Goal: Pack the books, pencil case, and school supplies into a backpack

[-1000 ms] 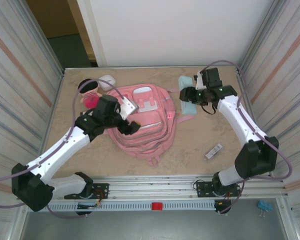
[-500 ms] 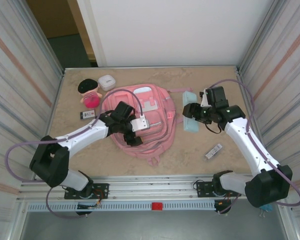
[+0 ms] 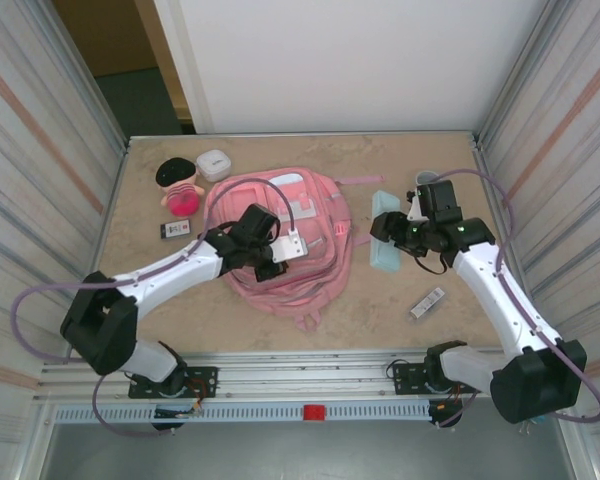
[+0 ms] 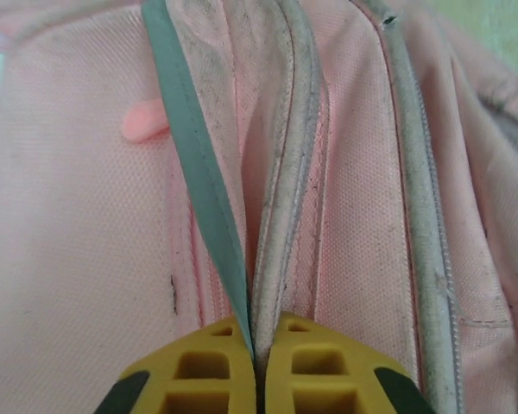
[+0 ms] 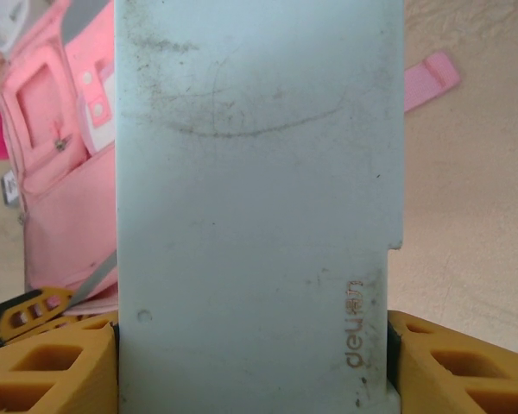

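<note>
Nearest, on the right of the table, the white stick-shaped supply lies loose, well apart from both arms, not yet packed. Further in, the left gripper has its fingers pressed together on the grey-edged lip of the backpack, near the bag's middle. Judging by that pinch, it is holding the zip opening up so something can slide in. Right of the bag, the right gripper is clamped across the pencil case, just beside the backpack's right side and probably meant for that opening. Whether the case is clear of the tabletop I cannot tell. Left of the bag lies the small dark box, untouched. Beyond it stand the doll and the white box.
</note>
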You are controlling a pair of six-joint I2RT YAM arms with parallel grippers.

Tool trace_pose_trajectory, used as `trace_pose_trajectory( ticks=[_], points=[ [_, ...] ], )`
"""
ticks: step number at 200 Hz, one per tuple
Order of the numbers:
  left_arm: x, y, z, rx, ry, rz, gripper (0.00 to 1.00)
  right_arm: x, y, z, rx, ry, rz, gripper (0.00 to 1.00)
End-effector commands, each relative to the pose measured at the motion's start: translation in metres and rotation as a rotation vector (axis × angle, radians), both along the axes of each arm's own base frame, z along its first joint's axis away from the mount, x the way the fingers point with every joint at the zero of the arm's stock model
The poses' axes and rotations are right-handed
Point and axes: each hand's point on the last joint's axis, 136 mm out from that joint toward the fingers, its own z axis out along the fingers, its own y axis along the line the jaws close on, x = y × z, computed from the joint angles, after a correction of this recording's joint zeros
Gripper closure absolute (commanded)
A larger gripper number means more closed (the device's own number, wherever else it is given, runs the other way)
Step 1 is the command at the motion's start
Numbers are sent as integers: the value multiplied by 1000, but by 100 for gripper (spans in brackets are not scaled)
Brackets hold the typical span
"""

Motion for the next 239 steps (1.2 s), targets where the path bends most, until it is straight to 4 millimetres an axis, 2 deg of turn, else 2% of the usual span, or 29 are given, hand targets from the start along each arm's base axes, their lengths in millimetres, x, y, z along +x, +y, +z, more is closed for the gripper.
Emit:
trace_pose_trajectory(
  ticks=[1, 19, 49, 59, 74, 90, 105, 109, 122, 158, 170, 184, 204, 239],
  points=[
    [16, -21, 88, -247, -101, 109, 100, -11, 1, 8, 90, 29, -28, 46],
    [20, -25, 115, -343, -74, 190, 100, -21, 5, 10, 137, 65, -32, 46],
    [28, -34, 144, -463, -27, 266, 100, -44, 23, 7, 257, 134, -37, 46],
    [29, -39, 151, -504, -7, 274, 100, -51, 33, -2, 284, 171, -28, 46],
    [30, -45, 159, -550, 17, 271, 100, -63, 51, 0, 322, 158, 18, 46],
    [34, -46, 164, -581, 36, 284, 100, -68, 72, -9, 347, 169, 44, 46],
    [37, -47, 164, -603, 54, 293, 100, -64, 95, -9, 403, 150, 65, 46],
    [37, -46, 165, -608, 58, 295, 100, -60, 102, -15, 409, 166, 59, 46],
    [38, -46, 165, -620, 61, 298, 100, -51, 119, -19, 440, 159, 54, 46],
    [40, -43, 173, -650, 38, 304, 100, -19, 149, -33, 497, 163, -21, 46],
    [41, -42, 175, -656, 33, 307, 100, -9, 158, -38, 512, 162, -36, 42],
    [42, -41, 176, -657, 27, 316, 100, 1, 166, -41, 523, 156, -33, 33],
    [45, -38, 179, -661, 14, 325, 100, 3, 170, -49, 508, 177, -26, 25],
    [46, -34, 179, -661, 9, 332, 100, -15, 156, -76, 421, 234, -49, 22]
  ],
)
